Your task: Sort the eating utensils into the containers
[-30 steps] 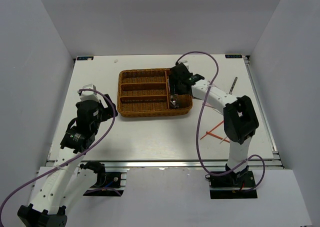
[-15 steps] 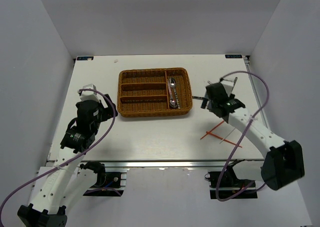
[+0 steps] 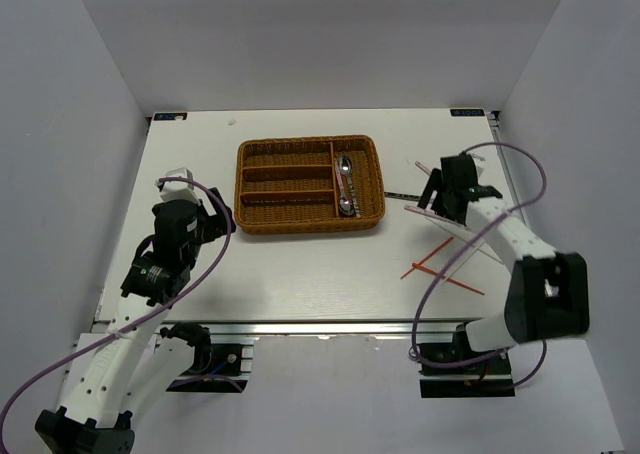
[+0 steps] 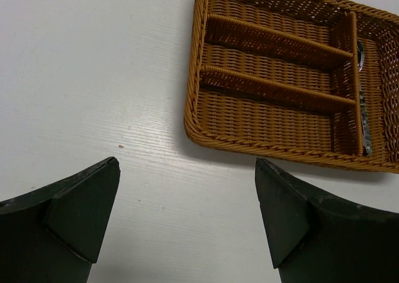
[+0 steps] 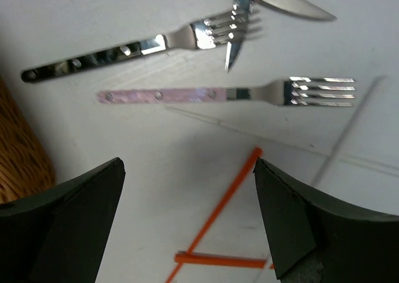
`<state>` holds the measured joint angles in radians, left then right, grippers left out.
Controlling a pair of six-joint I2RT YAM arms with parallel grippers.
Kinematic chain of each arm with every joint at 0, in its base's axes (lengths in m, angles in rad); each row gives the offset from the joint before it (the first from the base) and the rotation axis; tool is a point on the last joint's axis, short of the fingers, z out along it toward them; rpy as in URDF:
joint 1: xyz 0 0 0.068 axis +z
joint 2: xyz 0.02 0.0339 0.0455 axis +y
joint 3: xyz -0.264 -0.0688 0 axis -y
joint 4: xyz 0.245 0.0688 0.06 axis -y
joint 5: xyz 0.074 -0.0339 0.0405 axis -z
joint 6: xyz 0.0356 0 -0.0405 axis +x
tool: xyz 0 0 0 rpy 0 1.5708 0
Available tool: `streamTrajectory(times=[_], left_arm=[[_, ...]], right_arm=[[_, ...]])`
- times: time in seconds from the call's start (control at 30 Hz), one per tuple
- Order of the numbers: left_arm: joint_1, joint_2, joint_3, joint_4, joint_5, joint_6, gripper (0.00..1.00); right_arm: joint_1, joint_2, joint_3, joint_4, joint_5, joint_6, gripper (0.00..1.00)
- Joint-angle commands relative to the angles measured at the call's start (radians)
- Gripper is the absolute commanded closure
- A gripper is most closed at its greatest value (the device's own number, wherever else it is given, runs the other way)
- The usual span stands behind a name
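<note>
Now my right pincer (image 5: 188, 167) hangs wide open and empty near a pink-handled silver fork (image 5: 225, 94); my left pincer (image 4: 187, 164), equally wide, holds nothing beside the rectangular brown woven wicker tray (image 4: 194, 77).

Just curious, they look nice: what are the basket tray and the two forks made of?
The tray looks like woven wicker, matt brown: plaited strands show. The pink-handled fork and the other fork have mirror-bright tines, likely polished steel. The pink grip looks like mottled plastic or resin, riveted; the other handle is dark, shiny and riveted, perhaps metal too, though that is uncertain.
</note>
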<state>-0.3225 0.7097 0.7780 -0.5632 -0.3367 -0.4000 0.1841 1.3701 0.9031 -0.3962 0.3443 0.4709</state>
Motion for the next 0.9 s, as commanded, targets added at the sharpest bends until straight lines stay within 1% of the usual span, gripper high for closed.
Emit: streamTrajectory(times=[0.0,0.03,0.07,0.13,0.2,0.27,0.3,0.33,0.37,0.43,0.47,0.5,0.53,0.57,0.6,0.63,0.67,0.7,0.73,0.77,0.8,0.83,0.87], left_arm=[[0.003,-0.012,-0.006,0.017,0.019,0.009,0.02],[0.003,-0.01,-0.006,0.017,0.021,0.007,0.02],[0.003,-0.009,-0.006,0.017,0.022,0.009,0.02],[0.002,-0.006,-0.006,0.017,0.022,0.009,0.02],[0.002,-0.001,-0.006,0.025,0.047,0.016,0.02],[0.002,0.034,0.0,0.065,0.1,0.03,0.02],[0.002,0.059,0.01,0.081,0.173,0.03,0.02],[0.002,0.095,0.061,0.098,0.212,0.029,0.02],[-0.001,0.191,0.099,0.098,0.244,0.024,0.02],[-0.018,0.296,0.188,0.092,0.268,0.023,0.02],[-0.059,0.347,0.278,0.1,0.259,0.026,0.02],[-0.087,0.458,0.329,0.102,0.24,0.032,0.02],[-0.146,0.523,0.386,0.089,0.223,0.038,0.02],[-0.18,0.593,0.452,0.079,0.229,0.046,0.02],[-0.212,0.738,0.59,0.066,0.237,0.079,0.02],[-0.28,0.816,0.672,0.028,0.238,0.107,0.02],[-0.309,0.896,0.76,-0.001,0.252,0.145,0.02],[-0.331,1.054,0.95,-0.03,0.28,0.241,0.02],[-0.366,1.129,1.045,-0.085,0.335,0.284,0.02],[-0.38,1.198,1.137,-0.107,0.337,0.32,0.02],[-0.391,1.264,1.226,-0.122,0.335,0.357,0.02],[-0.406,1.377,1.386,-0.148,0.375,0.371,0.02],[-0.414,1.424,1.456,-0.152,0.433,0.381,0.02]], right_arm=[[-0.009,0.149,0.164,0.002,-0.056,-0.018,0.11],[-0.009,0.179,0.231,-0.015,-0.042,0.004,0.11],[-0.003,0.22,0.252,-0.012,-0.027,0.015,0.12],[0.005,0.251,0.307,-0.026,0.027,0.083,0.12],[0.005,0.274,0.333,-0.041,0.045,0.107,0.12],[0.002,0.25,0.297,-0.003,0.01,0.114,0.11],[0.0,0.198,0.266,0.029,-0.035,0.109,0.11],[-0.003,0.169,0.237,0.071,-0.041,0.115,0.11],[-0.012,0.146,0.186,0.091,-0.042,0.112,0.11],[-0.029,0.109,0.175,0.09,-0.085,0.1,0.11],[-0.031,0.101,0.186,0.026,-0.077,0.097,0.11],[-0.032,0.065,0.177,0.005,-0.064,0.101,0.11],[-0.031,0.028,0.152,-0.001,-0.059,0.103,0.11],[-0.031,-0.012,0.119,0.016,-0.062,0.104,0.11],[-0.032,-0.108,0.044,0.029,-0.068,0.11,0.11],[-0.034,-0.158,0.011,0.039,-0.077,0.107,0.11],[-0.035,-0.246,-0.01,0.017,-0.094,0.109,0.11],[-0.037,-0.293,-0.047,0.004,-0.102,0.109,0.11],[-0.035,-0.34,-0.068,-0.007,-0.105,0.115,0.11],[-0.037,-0.383,-0.096,-0.007,-0.111,0.117,0.11],[-0.038,-0.458,-0.122,0.009,-0.134,0.085,0.11],[-0.041,-0.477,-0.142,-0.01,-0.125,0.084,0.11],[-0.046,-0.489,-0.141,-0.039,-0.108,0.084,0.11]])
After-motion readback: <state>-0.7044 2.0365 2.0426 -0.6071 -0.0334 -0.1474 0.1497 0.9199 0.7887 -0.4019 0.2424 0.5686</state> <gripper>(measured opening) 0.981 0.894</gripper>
